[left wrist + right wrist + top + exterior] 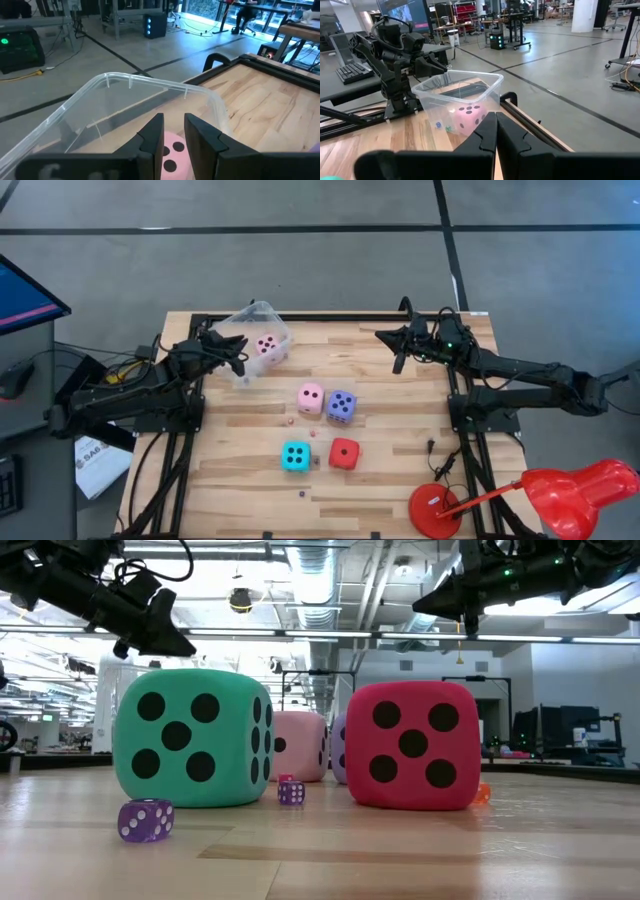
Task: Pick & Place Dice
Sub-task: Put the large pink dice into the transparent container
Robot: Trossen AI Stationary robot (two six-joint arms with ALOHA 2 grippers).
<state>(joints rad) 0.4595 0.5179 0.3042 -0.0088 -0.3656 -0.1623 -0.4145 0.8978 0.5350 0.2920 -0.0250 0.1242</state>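
Observation:
A clear tub [262, 320] at the table's far left has one pale pink die [267, 345] resting on its floor. My left gripper [240, 352] is at its left rim, slightly open above it. A second pink die [311, 397], a violet-blue die [341, 406], a cyan die [295, 456] and a red die [344, 453] sit on the wooden table [400, 430] near its middle. My right gripper [400, 352] hovers shut and empty over the far right, pointing level toward the tub [470, 92]. My left gripper has its fingers closed to a narrow gap above the tub's rim [446, 76], at the corner nearest its arm. The fingers [437, 66] come nearly level from the table's left. In its own wrist view the fingertips show with nothing held between them. The tub's bottom [455, 131] seems to rest on the table.
Tiny dice lie loose among the big ones: a purple one [146, 819], another [291, 791] and an orange one [482, 793]. A red desk lamp [560, 495] stands at the near right corner. Bare wood lies on the table's right half.

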